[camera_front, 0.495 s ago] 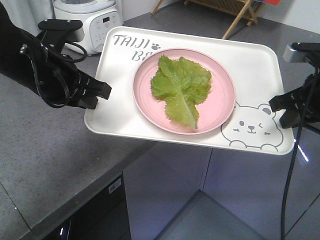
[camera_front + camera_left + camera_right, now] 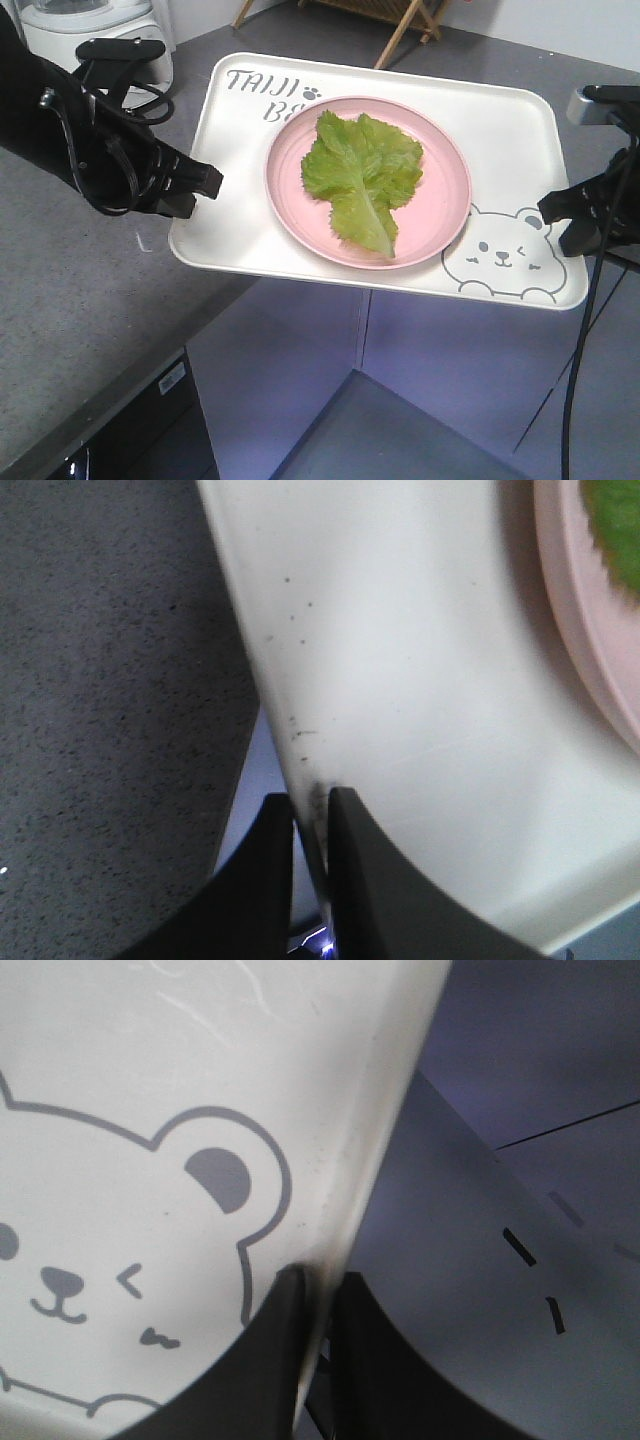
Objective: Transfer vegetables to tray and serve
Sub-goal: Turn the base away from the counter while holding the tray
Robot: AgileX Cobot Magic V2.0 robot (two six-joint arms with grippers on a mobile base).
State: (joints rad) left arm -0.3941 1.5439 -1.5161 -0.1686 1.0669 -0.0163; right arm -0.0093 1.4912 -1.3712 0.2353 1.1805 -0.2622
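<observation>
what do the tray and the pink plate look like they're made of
The tray looks like moulded plastic: smooth cream-white surface, soft sheen, rounded rim, fine scuffs. The pink plate seems matte plastic or melamine, with even colour and a thin raised rim.

My left gripper (image 2: 208, 186), frame left: matte black, blocky, black looped cables (image 2: 128, 170) behind. My right gripper (image 2: 556, 218), frame right: black too; grey box (image 2: 590, 103) above, black hanging cable (image 2: 575, 350) below.
</observation>
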